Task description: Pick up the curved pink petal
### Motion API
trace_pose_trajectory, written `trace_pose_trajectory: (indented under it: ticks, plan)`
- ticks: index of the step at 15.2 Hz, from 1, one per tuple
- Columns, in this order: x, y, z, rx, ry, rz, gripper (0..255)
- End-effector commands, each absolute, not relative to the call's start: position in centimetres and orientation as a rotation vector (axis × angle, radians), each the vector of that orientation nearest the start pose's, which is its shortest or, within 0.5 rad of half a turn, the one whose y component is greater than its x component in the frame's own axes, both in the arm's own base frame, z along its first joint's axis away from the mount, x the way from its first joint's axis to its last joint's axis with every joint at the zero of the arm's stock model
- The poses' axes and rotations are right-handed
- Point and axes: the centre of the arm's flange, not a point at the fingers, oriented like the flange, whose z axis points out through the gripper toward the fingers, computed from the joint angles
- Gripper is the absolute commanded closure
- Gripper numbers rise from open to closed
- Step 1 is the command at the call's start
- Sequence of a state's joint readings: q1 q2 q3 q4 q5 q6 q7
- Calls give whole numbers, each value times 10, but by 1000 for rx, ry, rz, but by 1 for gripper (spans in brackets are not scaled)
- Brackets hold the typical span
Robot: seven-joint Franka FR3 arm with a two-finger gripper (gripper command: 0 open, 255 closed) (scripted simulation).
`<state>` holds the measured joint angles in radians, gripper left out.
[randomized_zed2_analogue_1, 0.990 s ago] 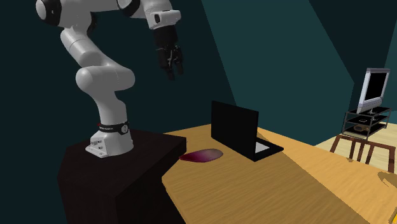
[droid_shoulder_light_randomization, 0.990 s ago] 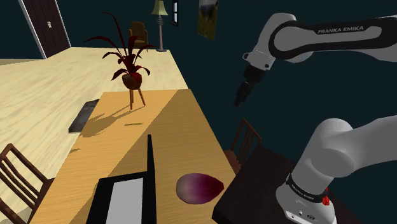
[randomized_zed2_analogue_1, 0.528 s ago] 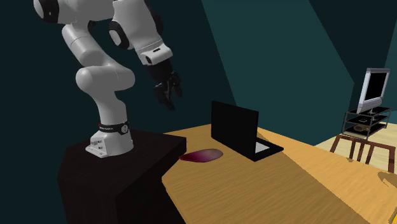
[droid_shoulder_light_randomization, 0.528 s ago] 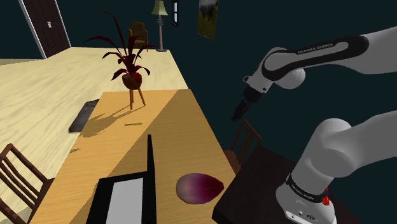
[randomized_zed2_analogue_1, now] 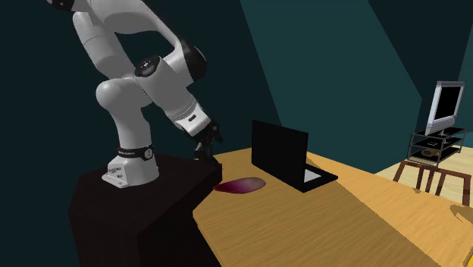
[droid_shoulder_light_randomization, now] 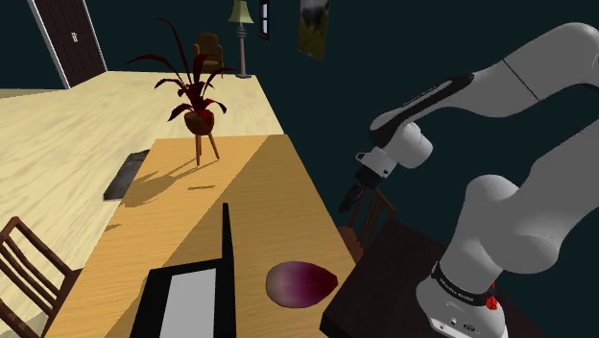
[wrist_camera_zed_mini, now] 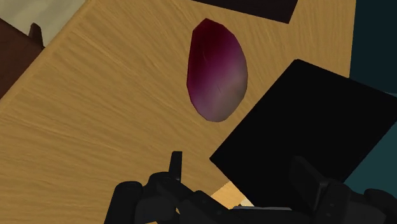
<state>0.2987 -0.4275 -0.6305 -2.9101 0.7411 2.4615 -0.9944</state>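
Note:
The petal (droid_shoulder_light_randomization: 300, 284) is a curved dark pink and purple shell lying on the wooden table (droid_shoulder_light_randomization: 259, 192) close to the stand's corner. It also lies between stand and laptop in the second exterior view (randomized_zed2_analogue_1: 241, 185). My gripper (droid_shoulder_light_randomization: 347, 206) hangs in the air above the table's edge, beyond the petal and apart from it. Seen from across the table, the gripper (randomized_zed2_analogue_1: 203, 152) is just above the stand's top. In the wrist view the black fingers (wrist_camera_zed_mini: 175, 162) stand apart around nothing, gripper (wrist_camera_zed_mini: 240, 168) open, the petal (wrist_camera_zed_mini: 217, 70) ahead of them.
An open black laptop (droid_shoulder_light_randomization: 187, 298) stands beside the petal. The black stand (wrist_camera_zed_mini: 299, 127) borders the petal's other side. A potted red plant (droid_shoulder_light_randomization: 197, 91) sits farther along the table, and a flat dark slab (droid_shoulder_light_randomization: 126, 175) lies on the floor beyond the table's edge. Wooden chairs (droid_shoulder_light_randomization: 370, 216) flank the table.
The arm has folded down, and the gripper has dropped from high in the air to just above the table edge near the stand. The petal has not moved.

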Motion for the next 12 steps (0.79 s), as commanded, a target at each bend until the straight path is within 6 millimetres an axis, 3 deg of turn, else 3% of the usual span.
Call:
trace_pose_trajectory:
  ticks: [1, 6, 12]
  plan:
    - [320, -75, 239, -2430, -109, -365, 0]
    - [327, -63, 164, -2284, -94, -390, 0]
    - [338, -34, 78, -2107, -77, -415, 0]
